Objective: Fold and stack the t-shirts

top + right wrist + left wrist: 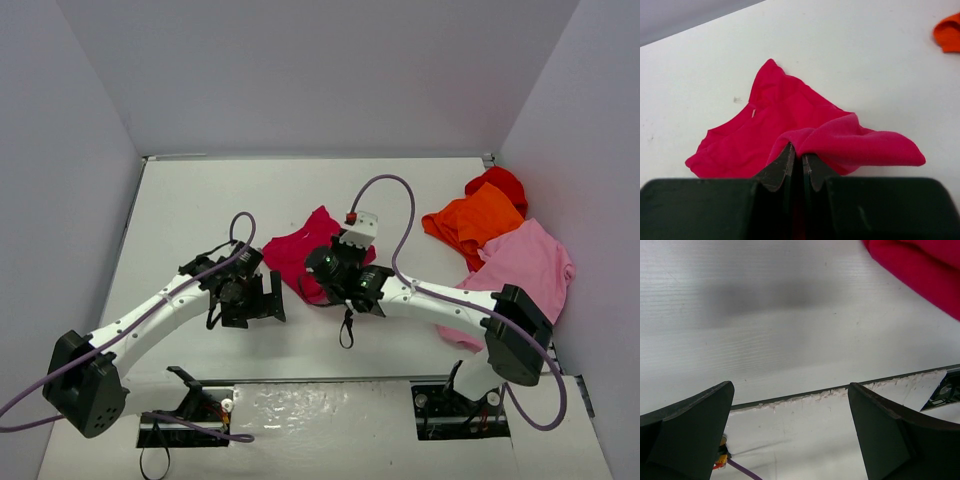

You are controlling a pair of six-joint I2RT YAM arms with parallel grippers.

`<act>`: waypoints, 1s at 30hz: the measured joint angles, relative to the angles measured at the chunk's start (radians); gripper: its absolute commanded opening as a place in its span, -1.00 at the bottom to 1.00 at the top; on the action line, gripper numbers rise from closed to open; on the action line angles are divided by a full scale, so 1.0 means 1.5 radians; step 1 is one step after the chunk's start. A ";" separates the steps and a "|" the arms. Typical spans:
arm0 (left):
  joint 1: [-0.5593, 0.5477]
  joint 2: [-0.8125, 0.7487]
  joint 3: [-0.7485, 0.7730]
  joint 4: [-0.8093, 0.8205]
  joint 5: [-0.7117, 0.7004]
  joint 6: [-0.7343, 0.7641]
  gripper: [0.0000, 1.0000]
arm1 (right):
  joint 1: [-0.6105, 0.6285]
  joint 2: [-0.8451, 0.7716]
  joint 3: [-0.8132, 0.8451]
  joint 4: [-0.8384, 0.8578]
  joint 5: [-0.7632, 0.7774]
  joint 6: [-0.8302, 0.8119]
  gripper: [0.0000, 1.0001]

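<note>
I have one shirt [297,252] mid-table [200,220], just right of my left gripper [258,302] and under my right gripper [328,272]; the other shirts [500,235] lie heaped far right.

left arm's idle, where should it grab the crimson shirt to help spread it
Probably the crimson shirt's flat left corner, coming in low from the left, the open left gripper's side. The right gripper is shut on the raised near fold, so that corner lies free on the table, clear of it.
</note>
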 measured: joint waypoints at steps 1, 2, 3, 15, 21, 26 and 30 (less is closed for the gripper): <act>0.000 0.000 0.000 0.001 0.000 0.000 0.94 | -0.019 0.012 0.003 0.036 -0.028 -0.031 -1.00; 0.000 0.000 0.000 0.002 0.000 0.000 0.94 | -0.037 0.028 0.010 0.063 -0.051 -0.055 -1.00; 0.000 0.000 0.000 0.003 0.000 0.000 0.94 | -0.054 0.046 0.018 0.086 -0.072 -0.077 -1.00; 0.000 0.016 0.000 0.018 0.009 0.000 0.94 | -0.124 0.279 0.155 0.249 -0.291 -0.241 -0.91; 0.000 0.018 -0.001 0.024 0.013 0.000 0.94 | -0.134 0.366 0.225 0.292 -0.366 -0.271 -0.86; 0.000 0.020 -0.008 0.039 0.020 0.000 0.94 | -0.139 0.412 0.270 0.312 -0.393 -0.281 -0.61; 0.000 0.026 -0.028 0.059 0.030 0.000 0.94 | -0.145 0.434 0.280 0.349 -0.419 -0.289 0.42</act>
